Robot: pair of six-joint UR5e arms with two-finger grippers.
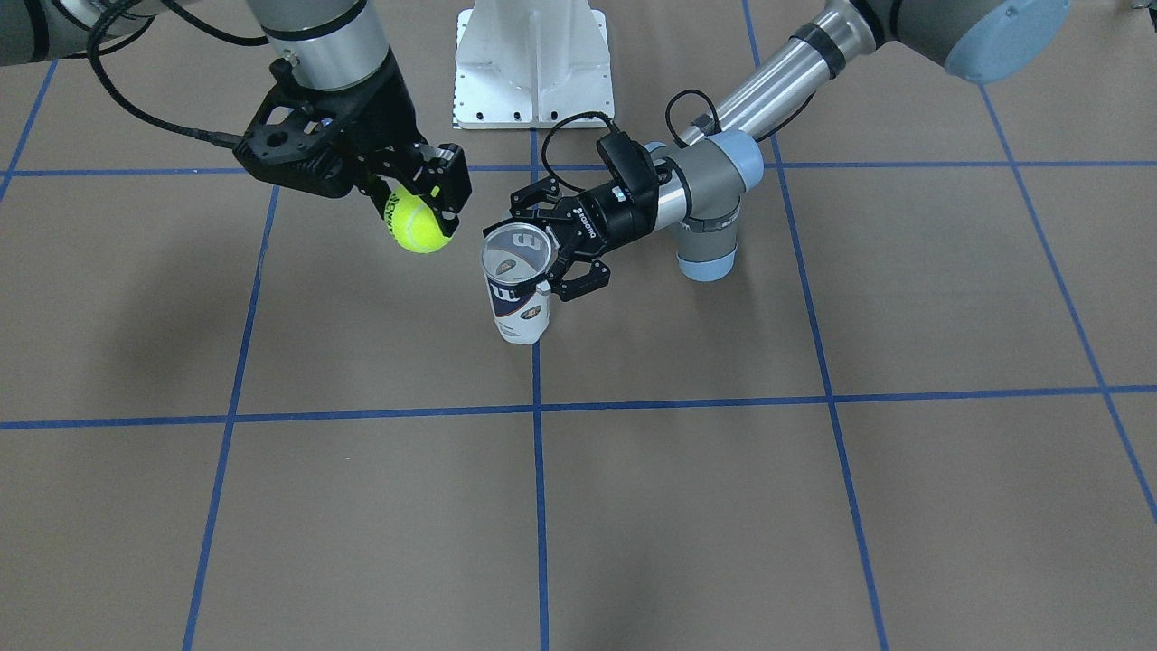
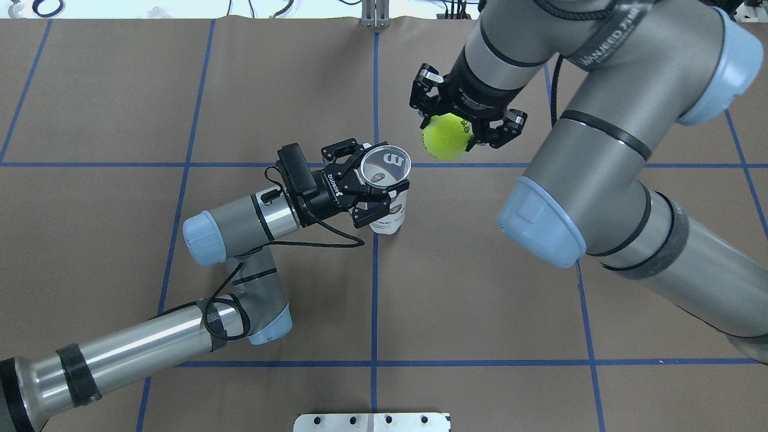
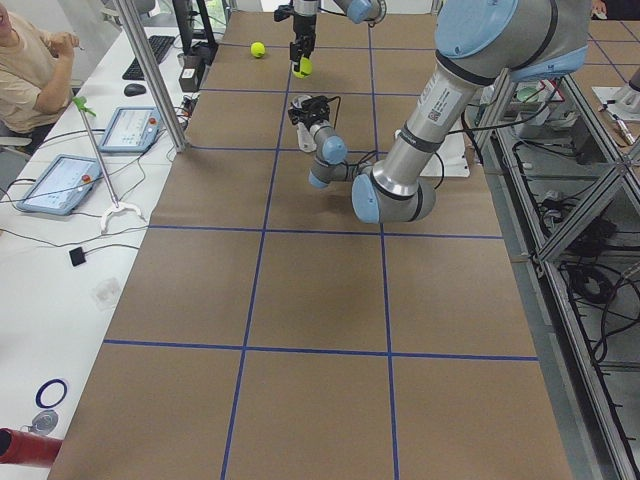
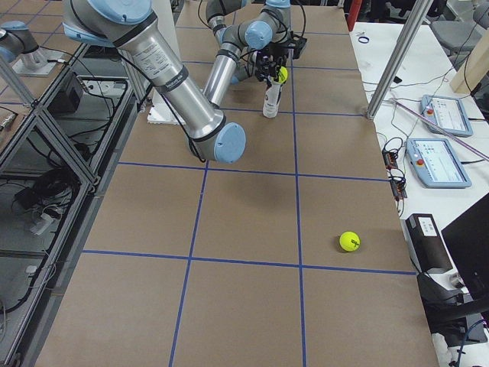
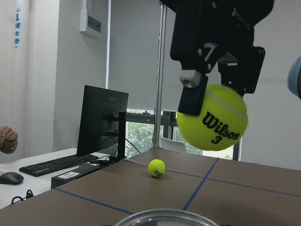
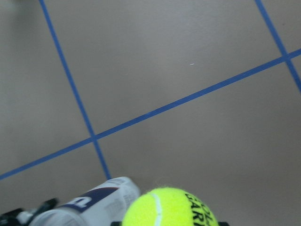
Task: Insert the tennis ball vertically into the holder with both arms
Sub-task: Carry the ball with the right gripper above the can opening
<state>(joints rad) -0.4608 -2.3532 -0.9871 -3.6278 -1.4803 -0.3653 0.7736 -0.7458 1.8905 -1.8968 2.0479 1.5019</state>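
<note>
The brown table with its blue tape lines sits closest, and the can stands upright on it, open mouth up. The left gripper is clamped around the can just under the rim. The right gripper pinches the tennis ball in the air, near the can's mouth but beside it, not over it. A second ball lies well apart on the table.

The left arm and the right arm are grey-silver tubes with light-blue joint caps. Toward 8 o'clock overhead, black tape bands ring the left one, which trails a looping black cable. The left gripper and the right gripper are black and open-framed.
</note>
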